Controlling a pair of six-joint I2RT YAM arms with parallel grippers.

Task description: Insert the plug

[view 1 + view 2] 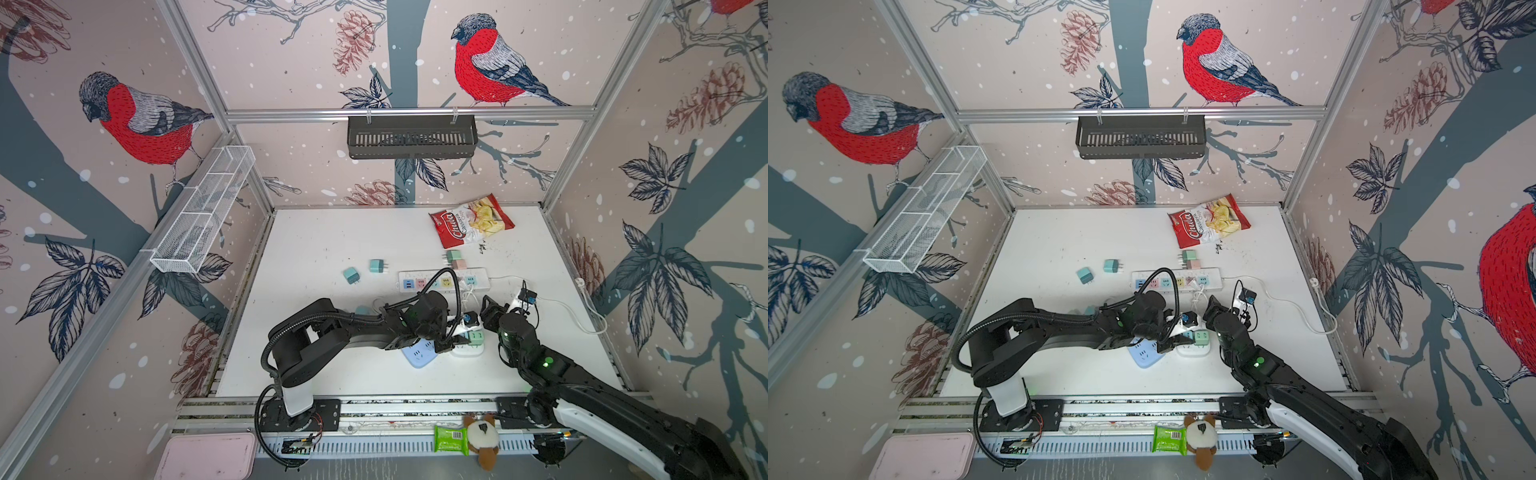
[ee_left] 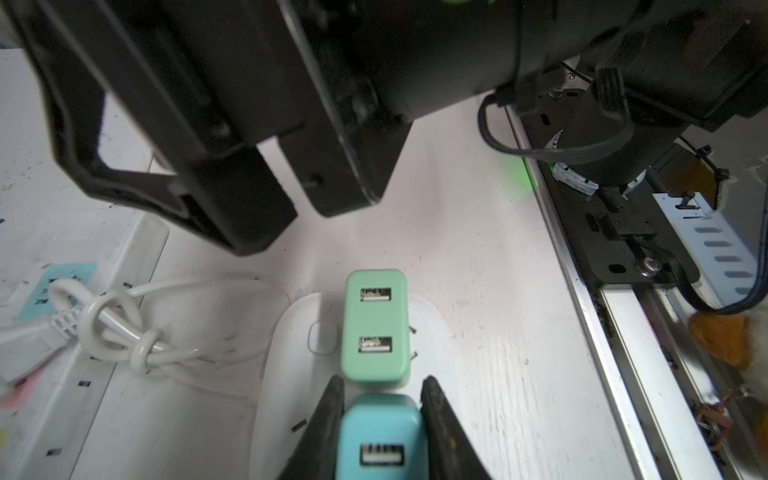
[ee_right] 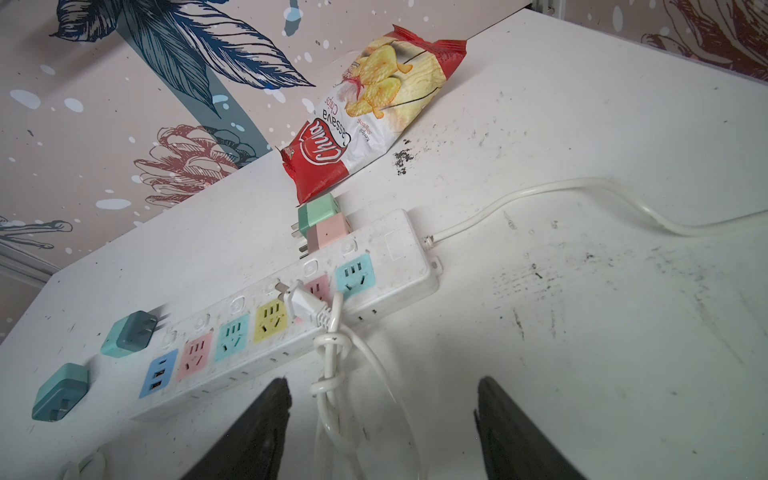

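My left jaws are clamped on the blue plug (image 2: 380, 436), held just beside the green plug (image 2: 376, 328) that sits in the white power strip (image 2: 286, 374). The prongs are hidden, so I'd keep the plug square and press straight down. My right jaws stand open and empty nearby.

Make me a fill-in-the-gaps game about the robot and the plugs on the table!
The jaws of the left gripper are shut on a ___ charger plug.
The jaws of the right gripper are ___ and hold nothing.
The mint green charger shows ___ USB ports.
The knotted cord lying on the long power strip is ___.
Missing words: blue, open, two, white.
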